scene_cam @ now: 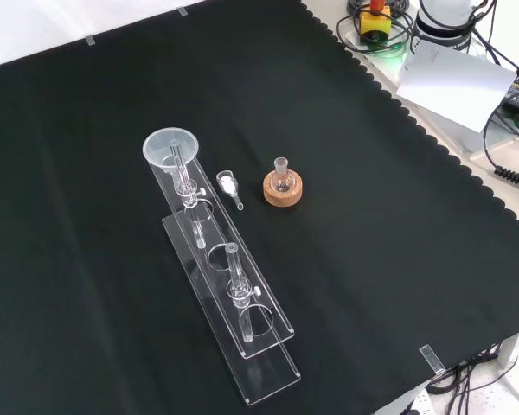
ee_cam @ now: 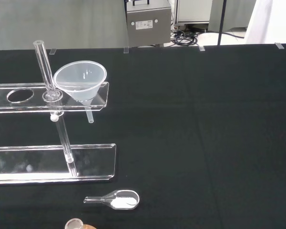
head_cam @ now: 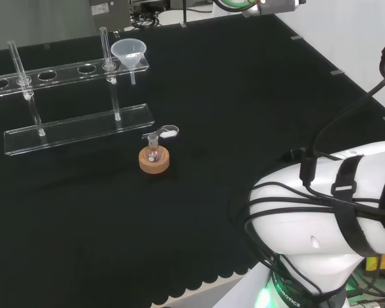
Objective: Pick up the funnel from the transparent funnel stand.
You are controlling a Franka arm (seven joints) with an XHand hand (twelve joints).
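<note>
The black cloth (scene_cam: 372,216) covers the bench and carries everything else. At the right of the head view, the arm's white links (head_cam: 327,212) bulk large, wrapped in black cables.

Next in size is the transparent funnel stand (scene_cam: 229,298) — a clear base plate, two upright rods and an upper shelf pierced with round holes. In the head view it stands at the left (head_cam: 77,131), running across the picture; in the front view it runs lengthwise from the centre toward the lower edge.

The funnel (head_cam: 129,52) sits upright in the end hole of the upper shelf, its wide translucent cone above the shelf and its narrow stem hanging through below. In the front view that is the stand's far end (scene_cam: 170,148), just beside one of the rods; the wrist view (ee_cam: 81,82) shows the same, the cone resting on the shelf edge with the rod just beside it.

A cork ring (scene_cam: 283,189) lies on the cloth near the funnel end of the stand, holding a small clear flask (head_cam: 154,151) upright in its middle.

Smallest is a clear spoon-like scoop (ee_cam: 118,199) with a little white powder in its bowl, lying flat between the stand and the cork ring — apart from both.

Whether the hand is released or clenched, I cannot tell.
</note>
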